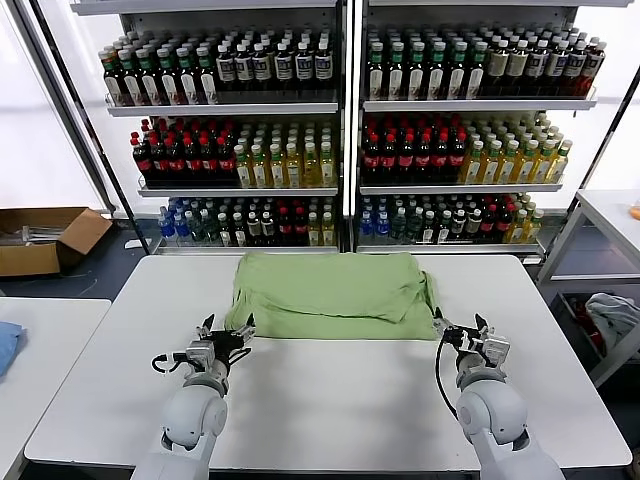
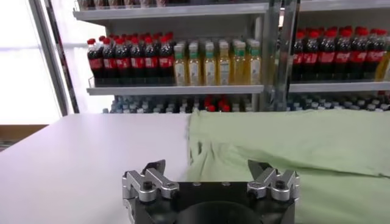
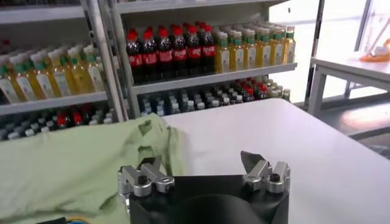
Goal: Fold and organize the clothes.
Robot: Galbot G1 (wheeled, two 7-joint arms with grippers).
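Note:
The light green polo shirt (image 1: 330, 295) lies folded on the white table (image 1: 330, 400), toward the far edge. Its collar, buttons and print are hidden. My left gripper (image 1: 232, 328) is open and empty, at the shirt's near left corner. In the left wrist view the gripper (image 2: 207, 167) sits just before the shirt's (image 2: 292, 146) edge. My right gripper (image 1: 458, 328) is open and empty, just beside the shirt's near right corner. In the right wrist view the gripper (image 3: 201, 161) has the shirt (image 3: 73, 164) by one finger and bare table by the other.
Shelves of bottles (image 1: 340, 130) stand behind the table. A cardboard box (image 1: 45, 238) lies on the floor at the left. A second table (image 1: 40, 350) with a blue cloth (image 1: 6, 345) is at the left. A side table (image 1: 610, 215) and a grey-white cloth bundle (image 1: 615, 315) are at the right.

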